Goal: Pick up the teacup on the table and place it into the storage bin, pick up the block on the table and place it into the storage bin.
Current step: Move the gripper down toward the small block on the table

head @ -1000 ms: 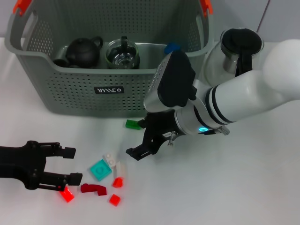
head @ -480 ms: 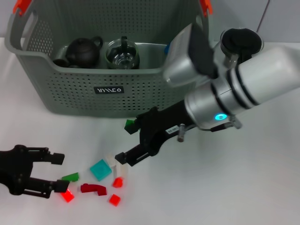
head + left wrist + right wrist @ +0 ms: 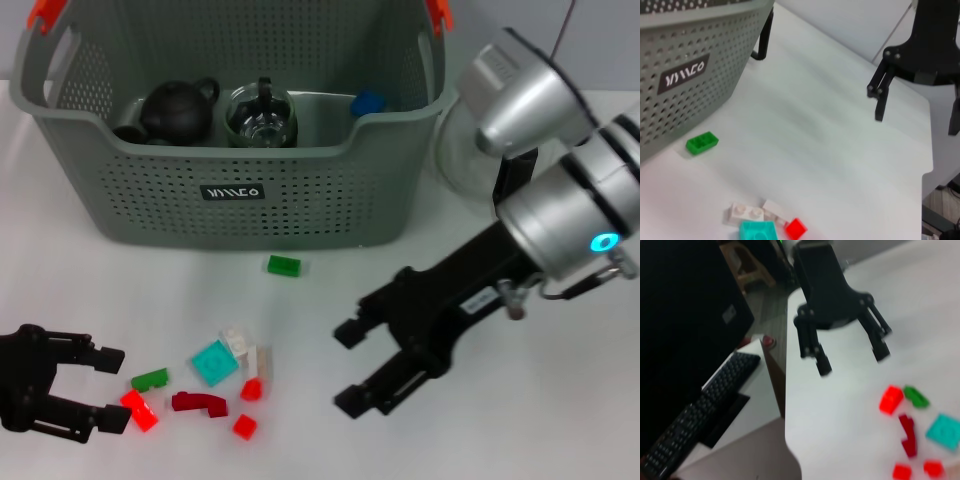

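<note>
Head view: the large grey perforated plastic storage bin (image 3: 230, 150), with orange-red handle tips and a small black label, stands at the far side of the white table (image 3: 560, 420). Inside it lie a dark teapot (image 3: 178, 110), a clear glass vessel with a black handle (image 3: 260, 115) and a small blue block (image 3: 367, 103). A glass pitcher (image 3: 465, 155) stands just beside the bin on the robot's right, partly hidden by the arm. A green rectangular block (image 3: 284, 265) lies on the table near the bin's front wall. Nearer the robot sits a scatter of blocks: a teal square tile (image 3: 214, 363), white pieces (image 3: 246, 350), a dark red curved piece (image 3: 199, 403), small red blocks (image 3: 246, 408) and a second green block (image 3: 150, 379). The left gripper (image 3: 108, 388) sits low at the table's near left, jaws spread, empty, a bright red block (image 3: 140, 410) just beside its lower finger. The right gripper (image 3: 350, 365) hangs over bare table right of the scatter, jaws spread, holding nothing.

Left wrist view: the bin's labelled wall, the green rectangular block near it, and the right gripper farther off, fingers apart.

Right wrist view: the left gripper across the table, fingers apart, the scatter just beside it. No teacup can be made out on the table.
</note>
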